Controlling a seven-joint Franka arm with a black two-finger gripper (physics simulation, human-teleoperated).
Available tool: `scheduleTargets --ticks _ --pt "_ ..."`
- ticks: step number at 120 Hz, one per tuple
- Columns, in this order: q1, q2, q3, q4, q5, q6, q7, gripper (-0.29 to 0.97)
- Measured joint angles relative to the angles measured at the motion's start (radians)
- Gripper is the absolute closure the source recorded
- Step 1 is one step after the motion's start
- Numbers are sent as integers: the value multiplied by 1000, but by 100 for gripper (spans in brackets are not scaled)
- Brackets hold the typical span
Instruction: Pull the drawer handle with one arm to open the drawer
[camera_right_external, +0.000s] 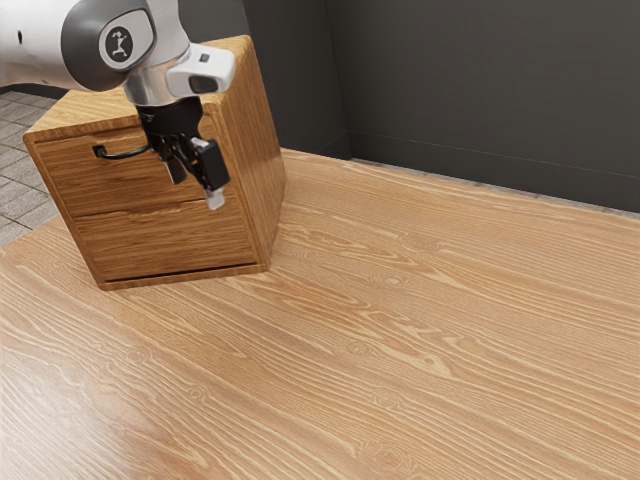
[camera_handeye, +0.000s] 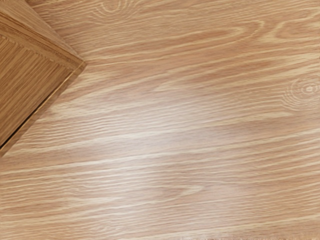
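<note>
Wood grain in pale oak covers the table (camera_right_external: 420, 320), which runs wide and bare toward its near edge. At its far corner, on the exterior view's left, stands a wooden cabinet (camera_right_external: 250, 130), set at an angle to the table's edges. The wrist view looks down on one corner of the cabinet (camera_handeye: 30, 75) against the tabletop (camera_handeye: 200, 140). The white and grey arm (camera_right_external: 110, 40) comes in over the cabinet's top and bends down across its front. The cabinet holds two drawers. The upper drawer (camera_right_external: 110, 185) sits above the lower drawer (camera_right_external: 170, 240), and their fronts look level with each other. The black gripper (camera_right_external: 197, 190) hangs before the upper drawer's front, its fingers (camera_right_external: 212, 170) pointing down and standing apart with nothing held between them. The thin black handle (camera_right_external: 120, 153) lies across the upper drawer's front, and its end on the exterior view's right reaches the gripper.
</note>
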Motion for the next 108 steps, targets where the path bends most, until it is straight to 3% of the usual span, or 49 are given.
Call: scheduleTargets --ticks 16,24,49,82,98,108 --pt "3 -1 0 4 -4 -2 36 0" --pt "-8 -61 -6 90 -12 -5 52 0" --pt "-136 -96 -6 169 -100 1 91 0" --pt "-66 -66 16 120 -187 4 130 0" --pt "-136 -353 16 -295 -188 -4 142 0" --pt "-258 -526 25 -528 -100 11 147 0"
